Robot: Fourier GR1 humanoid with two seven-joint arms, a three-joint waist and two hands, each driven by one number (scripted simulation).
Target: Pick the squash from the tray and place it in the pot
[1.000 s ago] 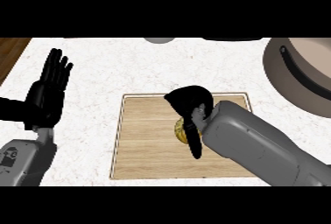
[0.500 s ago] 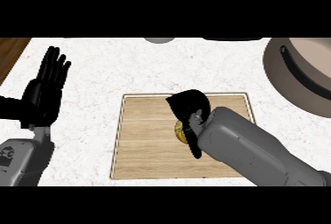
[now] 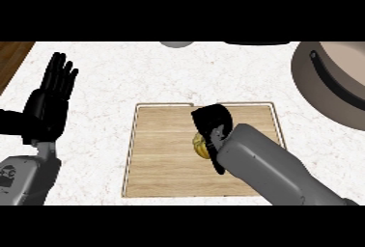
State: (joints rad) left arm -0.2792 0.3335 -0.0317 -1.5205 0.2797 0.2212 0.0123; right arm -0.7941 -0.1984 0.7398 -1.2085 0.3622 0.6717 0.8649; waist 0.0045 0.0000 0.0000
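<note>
The right robot hand (image 3: 212, 121) curls over the squash (image 3: 200, 144) on the tray (image 3: 160, 159), seemingly to lift it potward (image 3: 335, 87); the left robot hand (image 3: 50, 103) rests spread.

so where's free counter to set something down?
Bare counter between the resting left hand and the pot, above the tray. Tray's left half is bare; its right half is crowded by the right hand over the squash.

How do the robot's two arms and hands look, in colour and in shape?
Both forearms are grey, smooth and rounded, like thick tubes. The right forearm is lighter and looks bulky. The left forearm carries a small dark marking near the picture's left edge. Each ends in a black hand: the left hand shows long slim fingers, the right hand looks compact. No cables show.
</note>
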